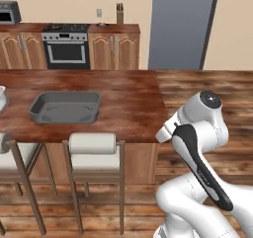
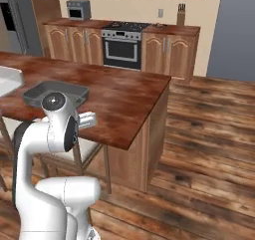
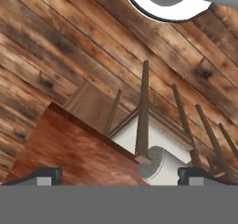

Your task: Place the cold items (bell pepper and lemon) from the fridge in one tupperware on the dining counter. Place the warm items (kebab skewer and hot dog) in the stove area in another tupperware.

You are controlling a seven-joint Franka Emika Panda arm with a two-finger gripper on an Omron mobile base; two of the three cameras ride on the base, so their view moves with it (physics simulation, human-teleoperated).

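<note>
A grey tupperware lies open and empty on the wooden dining counter. A white container pokes in at the counter's left end. The stove stands against the back wall, and the fridge is at the far left. Bell pepper and lemon are out of view; what look like the kebab skewer and hot dog lie in the stove area. My gripper is open with nothing between its fingertips. It hangs beside the counter's near corner, pointing down at a stool and the floor.
Stools with white cushions stand along the counter's near side. A toaster oven and a knife block sit on the back counter. A tall grey panel stands right of the cabinets, with plank floor before it.
</note>
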